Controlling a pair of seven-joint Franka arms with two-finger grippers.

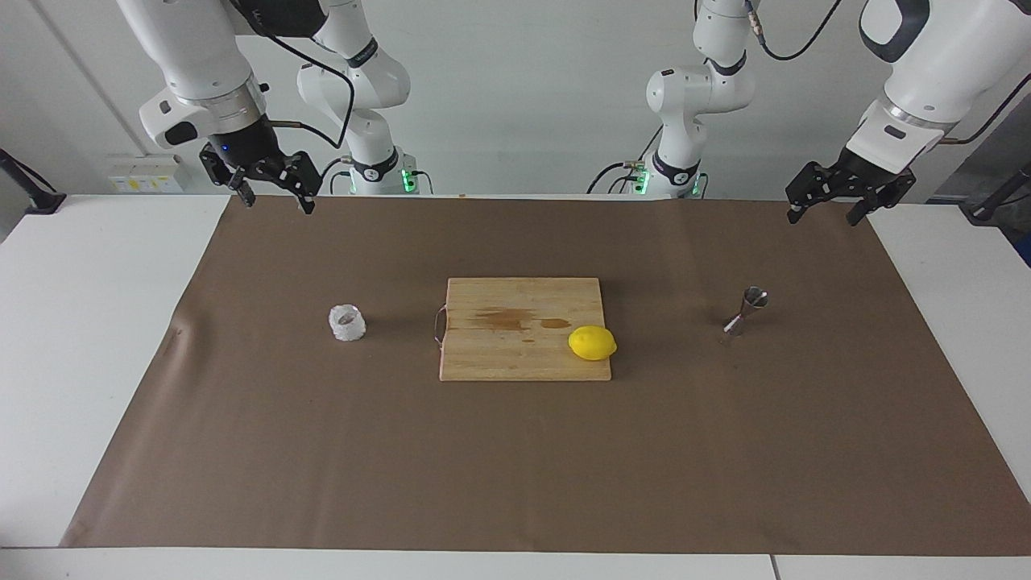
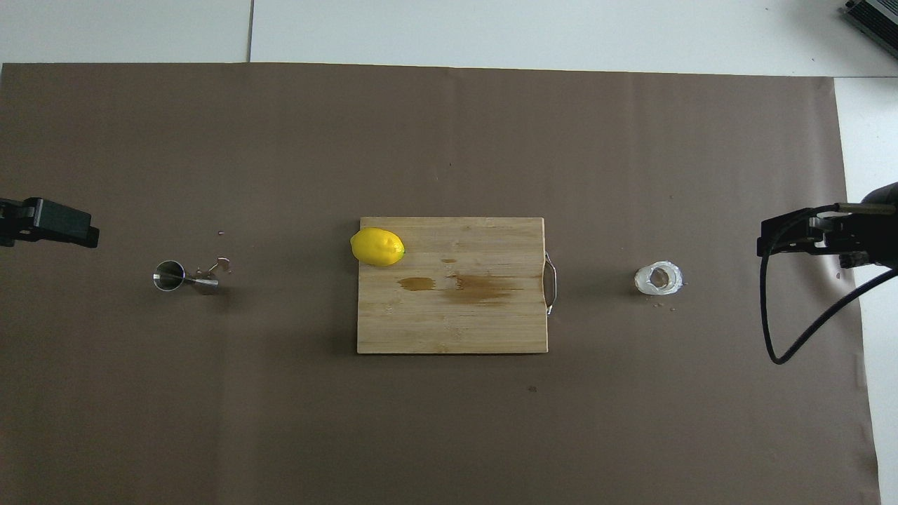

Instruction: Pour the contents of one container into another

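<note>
The small clear faceted cup (image 1: pixel 347 322) (image 2: pixel 659 278) stands upright on the brown mat, beside the board toward the right arm's end. A steel hourglass jigger (image 1: pixel 747 309) (image 2: pixel 170 275) stands upright toward the left arm's end. My right gripper (image 1: pixel 276 202) hangs open and empty over the mat's short edge at its own end, well apart from the cup. Over the middle of the mat's short edge at its own end, my left gripper (image 1: pixel 823 217) also hangs open and empty, far from the jigger. Both arms wait.
A wooden cutting board (image 1: pixel 499 354) (image 2: pixel 421 330) with a metal handle and brown stains lies mid-table. A yellow lemon (image 1: pixel 592 342) (image 2: pixel 377 246) sits on its corner toward the jigger. Small droplets lie on the brown mat (image 1: pixel 515 467) by the cup and the jigger.
</note>
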